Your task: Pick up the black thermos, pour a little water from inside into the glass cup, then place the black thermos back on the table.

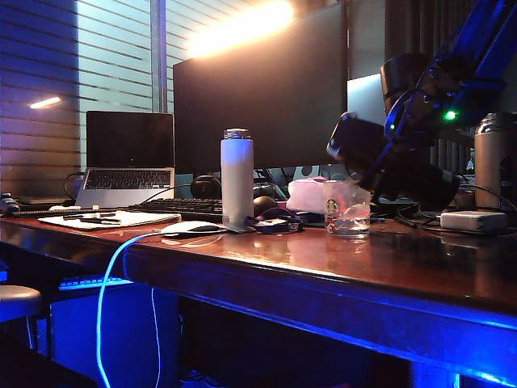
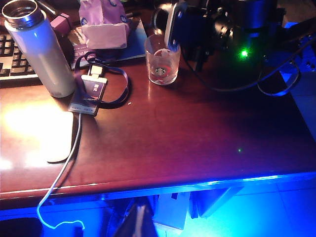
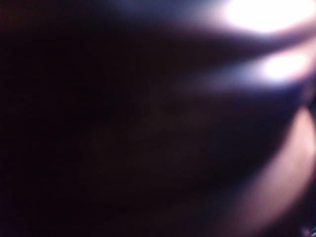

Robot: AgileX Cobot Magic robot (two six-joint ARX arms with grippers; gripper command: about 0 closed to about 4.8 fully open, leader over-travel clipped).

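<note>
The black thermos [image 1: 359,145] hangs tilted above the table [image 1: 323,267], its shiny-rimmed mouth [image 2: 170,27] just over the glass cup [image 1: 347,212]. The cup, with its green logo, stands upright on the wood [image 2: 162,61]. My right gripper [image 1: 404,166] is shut round the thermos body at the right of the exterior view; the right wrist view shows only a dark blur. My left gripper [image 2: 140,219] hangs well higher than the table top as a single dark wedge, shut, with nothing in it.
A white bottle [image 1: 237,178] stands left of the cup, beside a lanyard with a card [image 2: 91,91] and a blue cable [image 2: 64,168]. A steel flask [image 1: 494,162] and a white adapter [image 1: 472,221] sit far right. A keyboard, laptop [image 1: 129,158] and monitor [image 1: 258,89] line the back.
</note>
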